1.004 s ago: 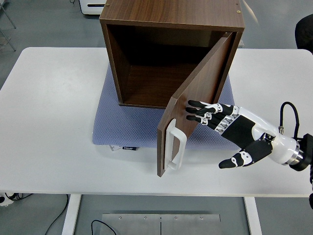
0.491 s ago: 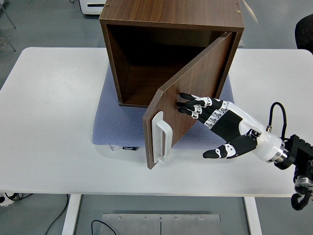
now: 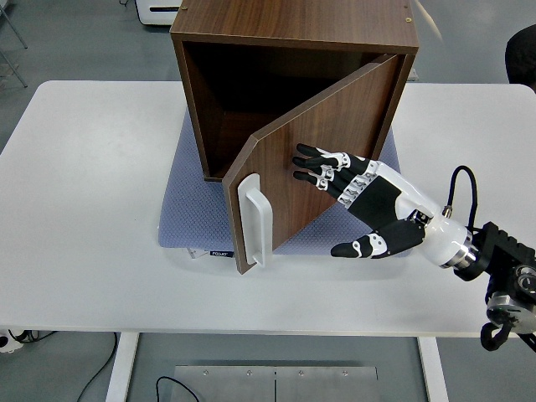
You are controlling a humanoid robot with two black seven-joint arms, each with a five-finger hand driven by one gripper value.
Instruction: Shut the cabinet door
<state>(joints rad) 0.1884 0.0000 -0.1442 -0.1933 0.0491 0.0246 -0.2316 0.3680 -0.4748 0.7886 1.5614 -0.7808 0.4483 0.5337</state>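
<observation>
A dark brown wooden cabinet (image 3: 293, 33) stands at the back of the table on a blue-grey mat (image 3: 197, 213). Its door (image 3: 327, 142), hinged on the right, hangs roughly half shut, and the white handle (image 3: 255, 220) sits near its free left edge. My right hand (image 3: 356, 205) reaches in from the lower right with flat, spread fingers. The fingertips (image 3: 303, 163) press on the door's outer face and the thumb hangs below, holding nothing. The left arm is out of sight.
The white table (image 3: 84, 209) stretches wide to the left and in front of the cabinet. A black cable loops over my right wrist (image 3: 459, 188). A dark object (image 3: 523, 50) shows at the right edge.
The door has swung leftward toward the cabinet opening, its handle edge moving left and up. My right hand followed, pushing farther left with its fingers on the door.
</observation>
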